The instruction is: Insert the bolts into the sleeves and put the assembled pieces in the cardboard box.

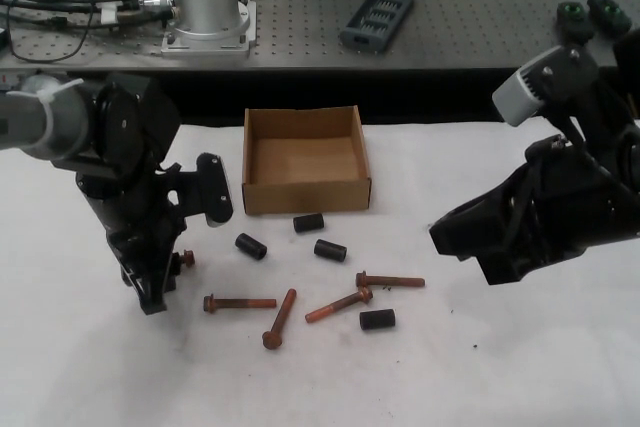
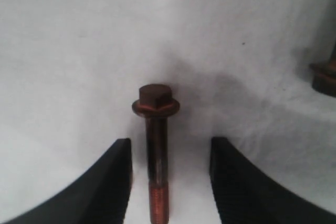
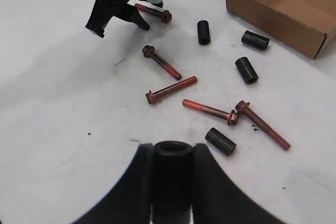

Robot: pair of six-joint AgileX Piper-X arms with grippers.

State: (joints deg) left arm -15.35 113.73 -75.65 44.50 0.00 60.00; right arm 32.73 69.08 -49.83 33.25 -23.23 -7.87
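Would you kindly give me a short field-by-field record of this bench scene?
Cardboard box: open-topped, nothing seen inside
Left pincer: open, straddling a bolt lying on the white cloth
Right pincer: shut on a black sleeve
Loose bolts: four, on the cloth in front of the box
Loose sleeves: four, among them
Assembled pieces: none visible

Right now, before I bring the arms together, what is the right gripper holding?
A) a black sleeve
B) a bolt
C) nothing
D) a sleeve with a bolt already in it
A: in the right wrist view the right gripper has its two fingers closed on a black sleeve, whose open end faces the camera with no bolt sticking out of it.
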